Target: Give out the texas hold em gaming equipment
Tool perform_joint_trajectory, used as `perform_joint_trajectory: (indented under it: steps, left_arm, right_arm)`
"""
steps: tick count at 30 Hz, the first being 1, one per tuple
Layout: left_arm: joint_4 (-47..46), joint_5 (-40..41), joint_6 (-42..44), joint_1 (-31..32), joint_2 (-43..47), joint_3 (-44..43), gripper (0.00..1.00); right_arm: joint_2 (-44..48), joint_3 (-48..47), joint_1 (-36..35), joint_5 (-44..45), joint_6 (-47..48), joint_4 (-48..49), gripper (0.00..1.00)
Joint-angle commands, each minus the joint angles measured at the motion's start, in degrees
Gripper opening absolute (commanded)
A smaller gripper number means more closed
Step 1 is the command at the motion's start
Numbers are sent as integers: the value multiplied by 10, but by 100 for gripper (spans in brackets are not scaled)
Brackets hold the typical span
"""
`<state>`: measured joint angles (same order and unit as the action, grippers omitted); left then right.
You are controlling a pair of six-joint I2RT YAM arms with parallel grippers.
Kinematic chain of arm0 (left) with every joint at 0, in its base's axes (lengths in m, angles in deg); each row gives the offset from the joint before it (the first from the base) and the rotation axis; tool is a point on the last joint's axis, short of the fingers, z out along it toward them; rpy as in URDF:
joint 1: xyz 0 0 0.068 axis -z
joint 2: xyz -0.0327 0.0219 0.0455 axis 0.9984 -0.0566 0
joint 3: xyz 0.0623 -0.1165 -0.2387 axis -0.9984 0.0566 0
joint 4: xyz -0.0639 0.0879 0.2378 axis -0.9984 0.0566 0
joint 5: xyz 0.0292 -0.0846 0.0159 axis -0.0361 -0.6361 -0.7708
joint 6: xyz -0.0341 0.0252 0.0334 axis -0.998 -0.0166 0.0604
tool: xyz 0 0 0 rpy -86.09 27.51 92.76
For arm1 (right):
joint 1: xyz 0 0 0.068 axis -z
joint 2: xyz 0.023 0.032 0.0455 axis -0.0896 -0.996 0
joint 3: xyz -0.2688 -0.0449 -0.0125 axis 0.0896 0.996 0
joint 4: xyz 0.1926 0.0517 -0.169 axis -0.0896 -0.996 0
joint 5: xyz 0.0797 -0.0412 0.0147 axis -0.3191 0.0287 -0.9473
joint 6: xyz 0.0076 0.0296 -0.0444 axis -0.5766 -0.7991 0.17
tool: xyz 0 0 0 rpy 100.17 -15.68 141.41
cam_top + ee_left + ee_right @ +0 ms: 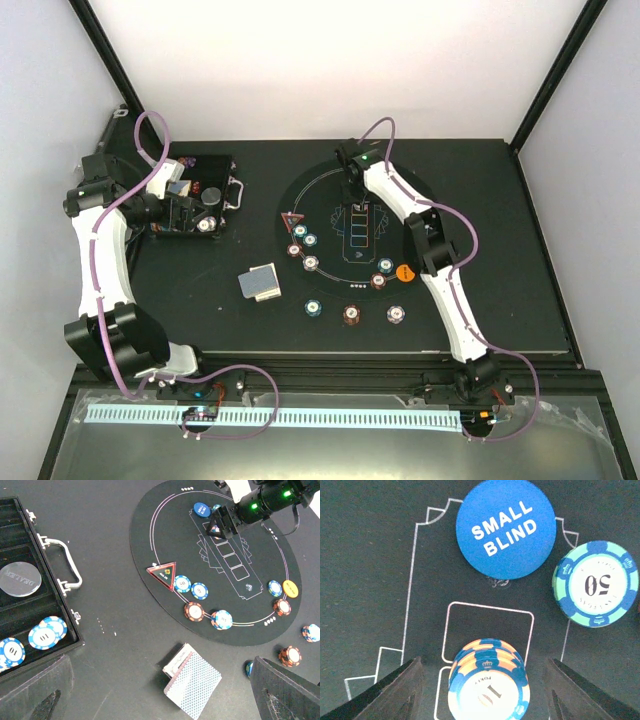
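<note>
step: setting chip stack (487, 685) on mat (370, 580) | right claw (482, 669): released, straddling stack | left claw (160, 692): released, empty | next: lift straight, no nudging

Blue SMALL BLIND button (506, 527) flat, upper centre; teal 50 chip (596, 583) right; orange-blue 1 chips (489, 685) stacked bottom centre.

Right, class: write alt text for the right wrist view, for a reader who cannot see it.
A short stack of orange-and-blue 1 chips sits between the fingers of the open right gripper, untouched. Beyond it, on the black mat with white lines, lie a blue SMALL BLIND button and a teal 50 chip.
</note>
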<state>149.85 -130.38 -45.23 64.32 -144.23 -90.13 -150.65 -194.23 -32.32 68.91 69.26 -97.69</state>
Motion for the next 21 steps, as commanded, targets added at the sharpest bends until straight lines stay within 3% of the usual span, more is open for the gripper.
perform_joint_trajectory:
  steps: [1, 5, 14, 21]
  left_arm:
    - [9, 1, 12, -4, 0, -16, 99]
    - [9, 5, 12, -4, 4, -17, 99]
    - [3, -2, 11, -7, 6, -11, 99]
    - [0, -17, 29, -9, 4, 16, 99]
  right_arm:
    - [67, -6, 2, -4, 11, 0, 68]
    - [160, 63, -5, -2, 9, -6, 68]
    - [510, 552, -76, -3, -67, 124, 75]
    - [694, 797, -156, -6, -167, 112, 77]
